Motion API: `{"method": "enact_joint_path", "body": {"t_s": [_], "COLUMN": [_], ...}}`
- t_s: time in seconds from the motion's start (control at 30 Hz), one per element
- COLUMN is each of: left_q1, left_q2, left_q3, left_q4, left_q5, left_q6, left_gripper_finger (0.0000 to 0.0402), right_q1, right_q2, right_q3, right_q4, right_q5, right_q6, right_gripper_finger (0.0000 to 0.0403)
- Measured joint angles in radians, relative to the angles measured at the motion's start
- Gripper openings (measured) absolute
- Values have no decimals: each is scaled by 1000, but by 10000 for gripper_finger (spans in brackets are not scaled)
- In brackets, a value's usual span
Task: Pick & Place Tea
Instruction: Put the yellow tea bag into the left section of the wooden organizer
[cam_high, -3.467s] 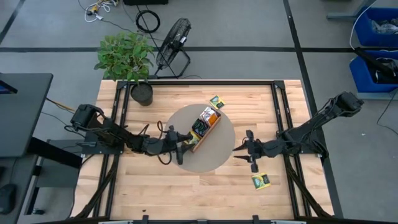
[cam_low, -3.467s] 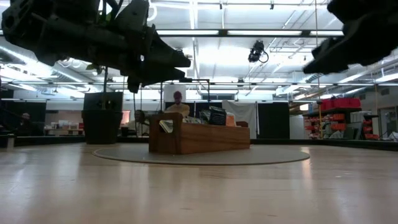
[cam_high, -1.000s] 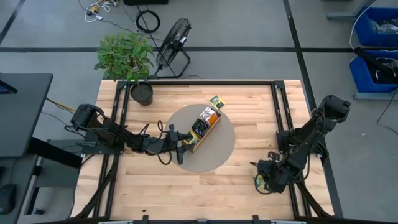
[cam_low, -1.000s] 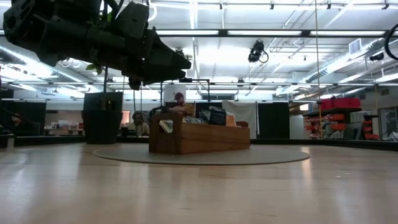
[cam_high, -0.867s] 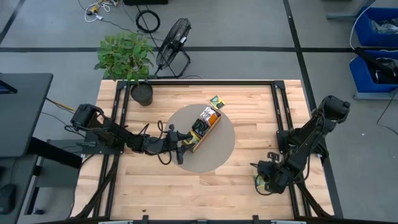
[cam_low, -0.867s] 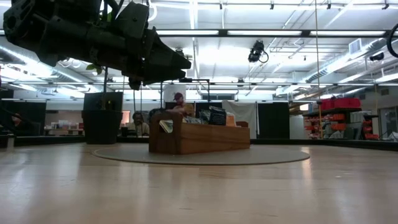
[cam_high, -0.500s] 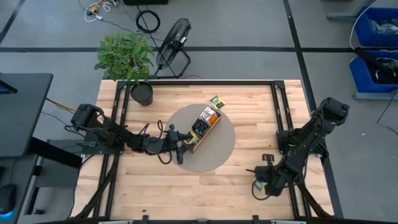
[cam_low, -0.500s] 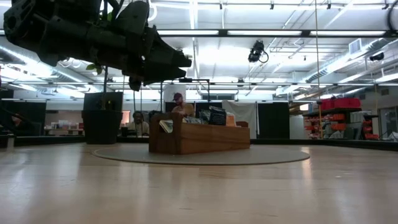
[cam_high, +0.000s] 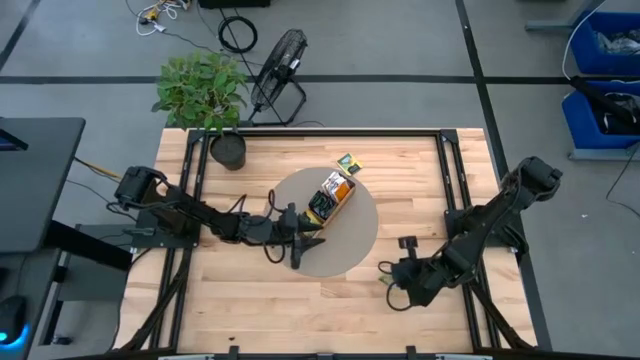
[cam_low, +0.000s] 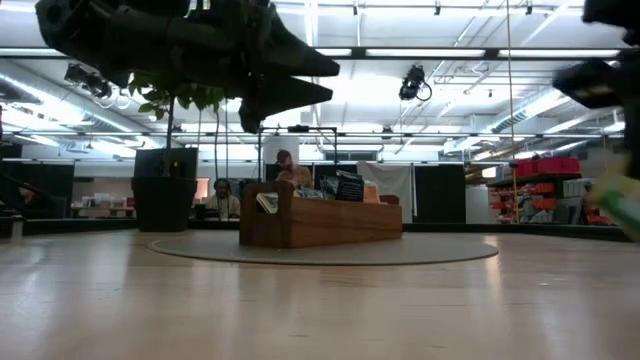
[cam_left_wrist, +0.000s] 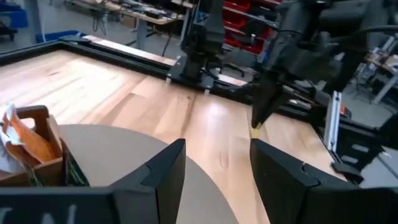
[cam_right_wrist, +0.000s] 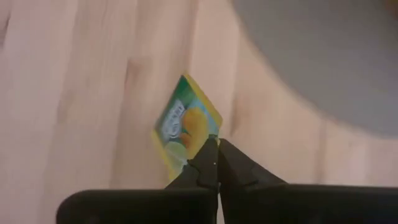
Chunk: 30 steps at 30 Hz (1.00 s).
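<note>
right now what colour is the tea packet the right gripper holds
Yellow-green, with a fruit picture on it; the tea packet shows best in the right wrist view.

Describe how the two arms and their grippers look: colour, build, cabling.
Both arms are black, jointed links. The left arm carries looped black cables along it. The left gripper has two broad, matte black wedge-shaped fingers. The right gripper has two slim, dark fingers tapering to narrow tips. No markings are visible.
</note>
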Motion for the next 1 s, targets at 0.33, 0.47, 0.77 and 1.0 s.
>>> {"method": "enact_joint_path", "body": {"t_s": [0.33,0.47,0.77,1.0], "left_q1": [30,31,31,61], "left_q2": [0,0,16,97], "left_q3": [11,11,155,283], "left_q4": [-15,-31,-264,-366], "left_q5": [89,90,99,105], "left_q6": [-95,-77,-27,3], "left_gripper_finger": [186,186,186,186], "right_q1": [-123,-157,-209,-293], "right_q2": [-1,-2,-3,-3], "right_q3": [31,31,150,170], "right_q4": [0,14,-15,-32], "right_q5": [69,48,-5,-99], "right_q6": [-223,-276,-423,-468], "right_gripper_finger": [0,0,0,0]}}
